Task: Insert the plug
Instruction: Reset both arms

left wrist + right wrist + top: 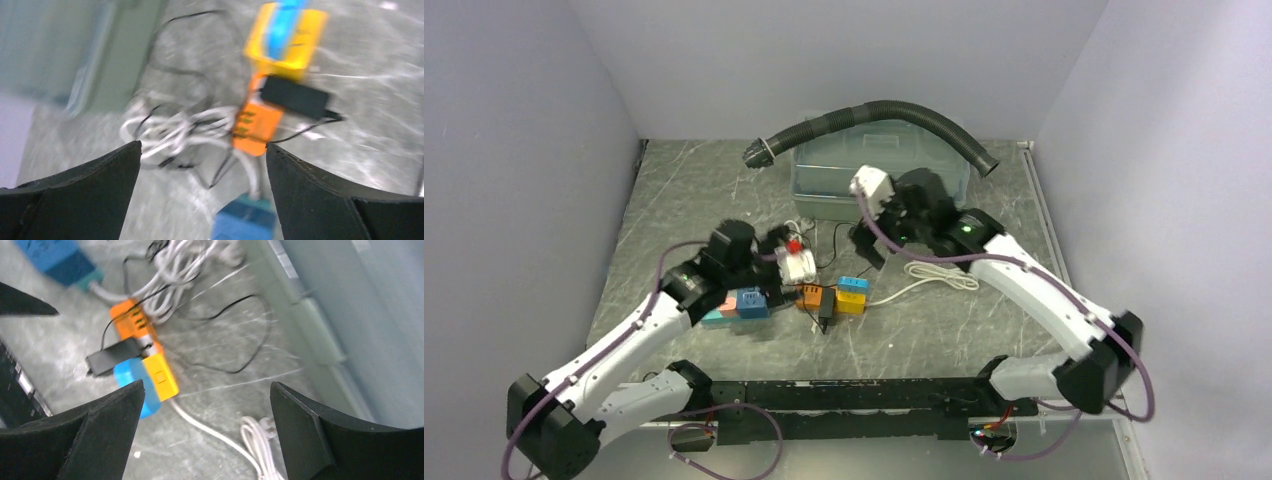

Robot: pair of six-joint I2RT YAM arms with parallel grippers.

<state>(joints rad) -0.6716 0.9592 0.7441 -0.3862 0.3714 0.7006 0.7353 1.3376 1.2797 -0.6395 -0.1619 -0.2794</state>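
A: Start at the near side. What lies closest to the arms?

B: A row of coloured blocks on the surface [724, 190]: a blue block [751, 302], then the orange socket block [810, 296], then a yellow block [852, 298] with a blue top. The black plug [826, 300] lies across the joint between the orange and yellow ones, touching both. Its thin black cord trails away from it.

A: Is it seated in a socket?

B: I cannot tell. In the right wrist view it looks laid against the blocks, not pushed home.

A: And the tools?

B: The left tool [203, 145] is released, fingers spread wide with nothing between them, and it looks down at the orange block. The right tool [208, 384] is equally spread and empty, hovering above the same cluster from the far side.

A: So which step is this?

B: The retreat, I judge. Nothing is gripped now. Next, both tools move back from the blocks, leaving the plug where it is.

A: Anything behind?

B: A bundled white cable [936, 275] lies to the right. Farther back stands a clear bin [824, 190] with a black hose [874, 112] arching over it.
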